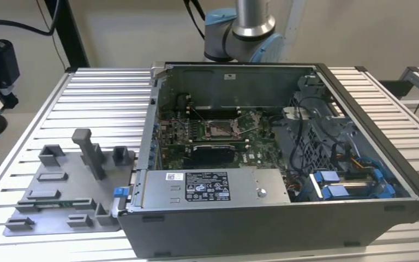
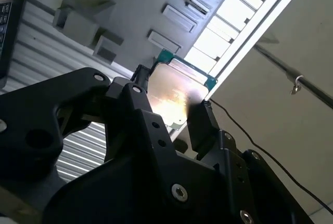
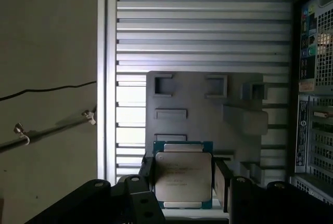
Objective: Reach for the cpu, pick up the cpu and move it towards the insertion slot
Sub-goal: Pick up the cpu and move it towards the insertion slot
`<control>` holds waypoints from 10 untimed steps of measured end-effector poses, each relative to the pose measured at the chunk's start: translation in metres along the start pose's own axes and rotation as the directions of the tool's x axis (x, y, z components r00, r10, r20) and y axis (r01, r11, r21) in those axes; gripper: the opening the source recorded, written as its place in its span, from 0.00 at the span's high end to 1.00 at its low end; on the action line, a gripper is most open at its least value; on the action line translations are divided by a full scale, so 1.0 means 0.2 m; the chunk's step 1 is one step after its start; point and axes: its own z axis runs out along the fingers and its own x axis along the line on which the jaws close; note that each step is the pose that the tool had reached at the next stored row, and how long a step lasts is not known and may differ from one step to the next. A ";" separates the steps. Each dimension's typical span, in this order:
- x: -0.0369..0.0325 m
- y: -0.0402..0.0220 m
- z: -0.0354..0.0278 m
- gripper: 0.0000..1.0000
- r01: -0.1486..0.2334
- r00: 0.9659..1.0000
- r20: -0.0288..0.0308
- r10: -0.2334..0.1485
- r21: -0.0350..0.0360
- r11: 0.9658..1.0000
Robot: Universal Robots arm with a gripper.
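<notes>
A: Which way does the cpu (image 3: 183, 180) face?

B: Its flat, silvery top faces the first wrist camera, and the green rim shows around it. It is close to square, so there is hardly a long axis. Two of its edges run parallel to the fingers (image 3: 222, 182).

A: And the gripper (image 3: 184, 168)?

B: It is clamped on the chip. In both wrist views one black finger presses against each of two opposite edges, and the gap between them is no wider than the cpu. The chip's far edge sticks out just past the fingertips.

A: What lies around the hand?

B: Beyond the fingertips is the grey fixture plate (image 3: 208, 115) on the ribbed table (image 3: 208, 21), and the chip is held apart from both. The computer case (image 3: 312, 104) stands off to one side of the hand.

A: And the insertion slot (image 1: 220, 129)?

B: In the exterior view it sits in the green motherboard (image 1: 257, 150) inside the case, metal frame up, well apart from the hand and the chip it carries.
</notes>
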 end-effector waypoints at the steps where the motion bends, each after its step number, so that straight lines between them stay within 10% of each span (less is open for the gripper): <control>1: -0.001 0.000 0.000 1.00 0.000 1.000 0.000 0.000 0.000 1.000; 10: -0.008 0.000 0.000 1.00 0.000 1.000 0.000 0.000 0.000 1.000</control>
